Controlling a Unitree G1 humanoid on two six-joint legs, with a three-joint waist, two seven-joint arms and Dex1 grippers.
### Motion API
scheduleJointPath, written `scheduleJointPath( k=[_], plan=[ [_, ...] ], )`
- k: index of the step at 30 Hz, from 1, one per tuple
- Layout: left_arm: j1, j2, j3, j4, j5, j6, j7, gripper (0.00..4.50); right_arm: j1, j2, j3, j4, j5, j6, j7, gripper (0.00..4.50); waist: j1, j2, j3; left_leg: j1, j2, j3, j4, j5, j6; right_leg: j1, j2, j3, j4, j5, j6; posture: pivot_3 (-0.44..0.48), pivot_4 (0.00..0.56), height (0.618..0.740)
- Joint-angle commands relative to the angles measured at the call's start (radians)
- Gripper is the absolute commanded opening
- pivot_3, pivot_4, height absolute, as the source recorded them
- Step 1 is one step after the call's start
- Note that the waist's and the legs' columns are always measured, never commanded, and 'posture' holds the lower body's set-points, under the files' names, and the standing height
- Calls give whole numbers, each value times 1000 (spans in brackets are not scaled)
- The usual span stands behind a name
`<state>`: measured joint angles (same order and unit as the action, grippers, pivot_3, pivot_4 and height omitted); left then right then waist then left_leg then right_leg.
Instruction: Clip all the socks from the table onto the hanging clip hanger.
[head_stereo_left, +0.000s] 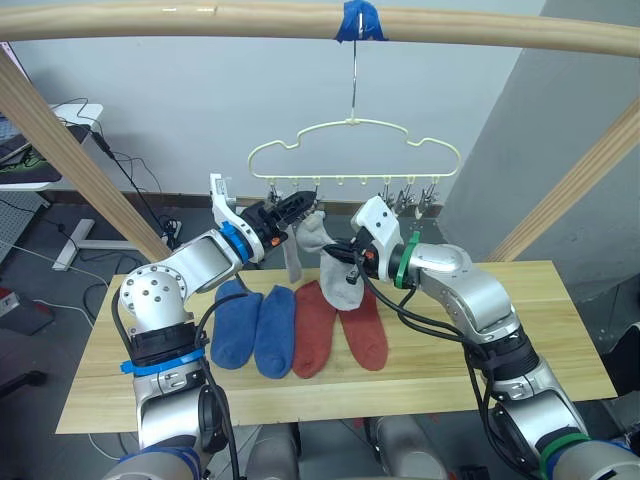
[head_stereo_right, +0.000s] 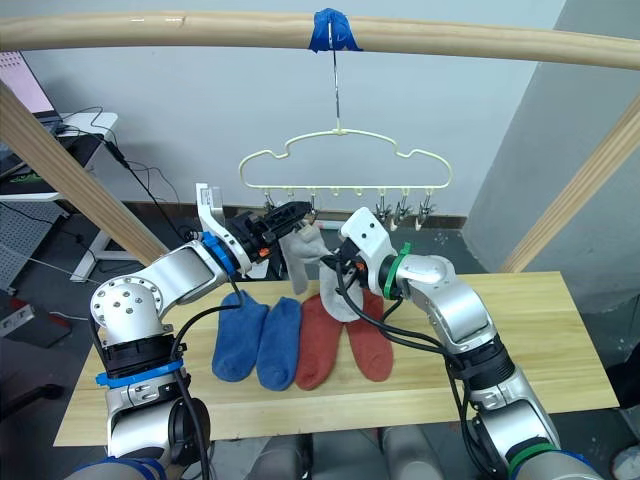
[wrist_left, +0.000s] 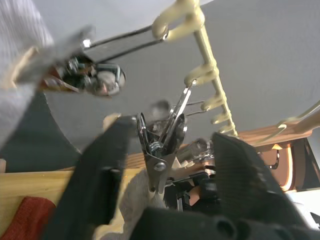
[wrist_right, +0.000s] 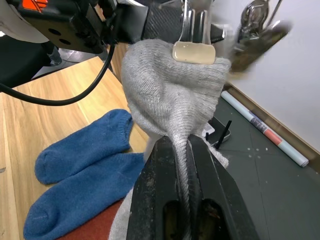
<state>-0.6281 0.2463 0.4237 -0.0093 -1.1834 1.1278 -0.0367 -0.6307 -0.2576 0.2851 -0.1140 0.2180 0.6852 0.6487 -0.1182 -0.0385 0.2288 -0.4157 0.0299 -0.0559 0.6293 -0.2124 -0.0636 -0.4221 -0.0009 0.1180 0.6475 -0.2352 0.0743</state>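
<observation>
the far clips on the clip hanger (head_stereo_left: 355, 150) look blurry and small. the right gripper (wrist_right: 181, 150) is pinched tight on a soft grey sock (wrist_right: 170, 95), held up under a metal clip (wrist_left: 160, 145). the left gripper (wrist_left: 167, 165) is open wide around that clip. two blue socks (head_stereo_left: 252, 328) and two red socks (head_stereo_left: 340, 330) lie flat on the wooden table (head_stereo_left: 520, 340).

This looks like a lab or test room, not a home. A frame of thick round wooden poles (head_stereo_left: 300, 25) stands over a pale wood plank table (head_stereo_left: 560, 330). Black cables (head_stereo_left: 130, 185) trail over the dark floor by plain grey walls (head_stereo_left: 560, 110).
</observation>
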Motion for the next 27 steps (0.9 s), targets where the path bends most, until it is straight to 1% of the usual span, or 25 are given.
scheduleJointPath(
  k=[1, 2, 3, 5, 6, 8, 10, 11, 13, 16, 19, 20, 23, 25, 27],
  plan=[
    [-7, 18, -4, -28, -9, -23, -30, 3916, -20, -2, -21, -39, 10, -13, 5, 0, 3, 0, 0, 0, 0, 0, 0, 0, 0, 0, 0, 0, 0, 0, 0, -64, 203, 740],
    [-6, 24, -5, -31, -6, -27, -37, 4267, -20, -1, -21, -38, 10, -14, 4, 0, 4, 0, 0, 0, 0, 0, 0, 0, 0, 0, 0, 0, 0, 0, 0, -61, 201, 740],
    [-6, 28, -6, -32, -5, -29, -42, 4466, -20, -1, -21, -37, 10, -15, 4, 0, 4, 0, 0, 0, 0, 0, 0, 0, 0, 0, 0, 0, 0, 0, 0, -61, 201, 740],
    [-4, 46, -8, -45, -1, -33, -54, 4466, -20, 6, -19, -31, 10, -22, 1, 0, 5, 0, 0, 0, 0, 0, 0, 0, 0, 0, 0, 0, 0, 0, 0, -59, 198, 740],
    [11, 83, -28, -85, 17, -32, -87, 4466, -20, 16, -19, -22, 9, -32, -3, 0, 5, 0, 0, 0, 0, 0, 0, 0, 0, 0, 0, 0, 0, 0, 0, -59, 198, 740],
    [82, 192, -97, -226, 96, -50, -168, 4500, -14, 37, -19, 12, 12, -52, -6, 562, -3, 0, 0, 0, 0, 0, 0, 0, 0, -1, 0, 0, 0, 0, 0, -57, 193, 740],
    [137, 262, -148, -315, 141, -74, -232, 4500, -7, 47, -23, 36, 6, -68, -10, 1104, -6, 0, 0, 0, 1, 0, -1, 0, 0, -2, 0, 0, 0, 0, 0, -52, 190, 740],
    [161, 278, -161, -344, 148, -83, -247, 4500, -1, 46, -24, 43, 0, -77, -10, 1518, -2, 0, 0, 0, 1, 0, -2, 0, 0, -2, 0, 0, 1, 0, 0, -50, 188, 740],
    [188, 290, -174, -373, 160, -100, -264, 4500, 6, 41, -24, 50, -4, -88, -8, 2181, 9, 0, 0, 0, 0, 0, -2, 0, 0, -2, 0, 0, 0, 0, -1, -49, 187, 740],
    [253, 317, -238, -447, 282, -206, -311, 4500, 47, 22, -46, 36, -2, -85, -21, 3262, 21, 0, 0, -2, 0, 0, -1, 0, 0, -1, -1, -1, -1, 0, -1, -44, 187, 740],
    [288, 303, -252, -467, 319, -256, -328, 4500, 81, -3, -57, 10, 10, -76, -9, 4264, 32, 0, 0, -2, 0, 1, -1, 0, 0, -1, -2, -1, -1, 0, -1, -44, 186, 740],
    [315, 300, -274, -482, 356, -294, -342, 4500, 113, -36, -73, -19, 19, -66, 2, 4468, 33, 0, 0, -1, 0, 1, 0, 0, 0, -1, -2, -1, -1, 0, -1, -46, 186, 740],
    [364, 290, -339, -505, 463, -403, -373, 4500, 198, -119, -133, -97, 47, -50, 26, 4468, 37, 0, 0, -2, 0, 1, -1, 0, 0, -1, -1, -1, -1, 0, -1, -47, 188, 740],
    [371, 267, -396, -486, 566, -516, -381, 4500, 263, -181, -194, -166, 86, -50, 57, 4468, 42, 0, 0, -2, 0, 1, 0, 0, 0, -1, -2, -1, -2, 0, -1, -58, 194, 740],
    [368, 227, -429, -457, 618, -588, -391, 4500, 293, -195, -253, -221, 154, -19, 65, 4468, 42, 0, 0, -2, -1, 1, 0, 0, 0, -1, -2, 0, -2, 0, 0, -71, 197, 740]
  ],
)
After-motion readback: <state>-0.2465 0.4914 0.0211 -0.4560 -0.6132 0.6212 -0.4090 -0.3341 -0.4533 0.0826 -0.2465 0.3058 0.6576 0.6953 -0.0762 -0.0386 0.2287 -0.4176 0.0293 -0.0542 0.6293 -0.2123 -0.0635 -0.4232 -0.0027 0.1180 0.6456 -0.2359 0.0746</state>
